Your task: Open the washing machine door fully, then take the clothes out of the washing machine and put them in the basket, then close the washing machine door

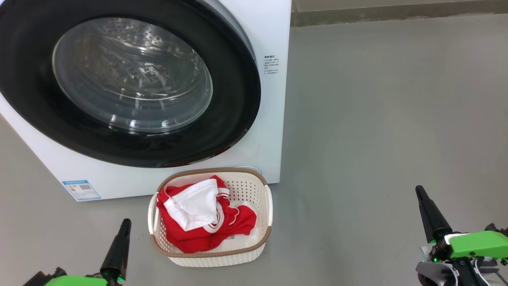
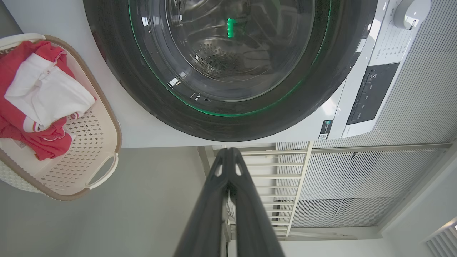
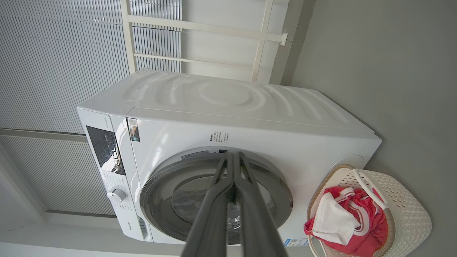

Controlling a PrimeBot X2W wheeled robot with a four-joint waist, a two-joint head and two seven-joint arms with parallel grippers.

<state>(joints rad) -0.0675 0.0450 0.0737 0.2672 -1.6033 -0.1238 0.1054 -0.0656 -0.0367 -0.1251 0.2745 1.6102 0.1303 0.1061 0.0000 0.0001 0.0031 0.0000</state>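
The large round washing machine door (image 1: 131, 79), a wide glossy black rim around a bulging clear glass window, sits shut and flush against the front of the big white front-loading washing machine (image 1: 272, 35). Perforated steel drum wall shows through the glass. The bright red clothes with white trim (image 1: 204, 218) lie heaped inside the small cream-white perforated plastic basket with a brown woven-look rim (image 1: 248, 190), a white piece on top. The basket stands on the smooth grey floor (image 1: 377, 119), just in front of the washer's lower front edge. A small blue label (image 1: 81, 190) marks the washer's other lower corner. The left gripper (image 1: 125, 223) hangs near the basket, its dark fingers pressed together and empty. The right gripper (image 1: 420, 192), well apart from it, is likewise closed on nothing.
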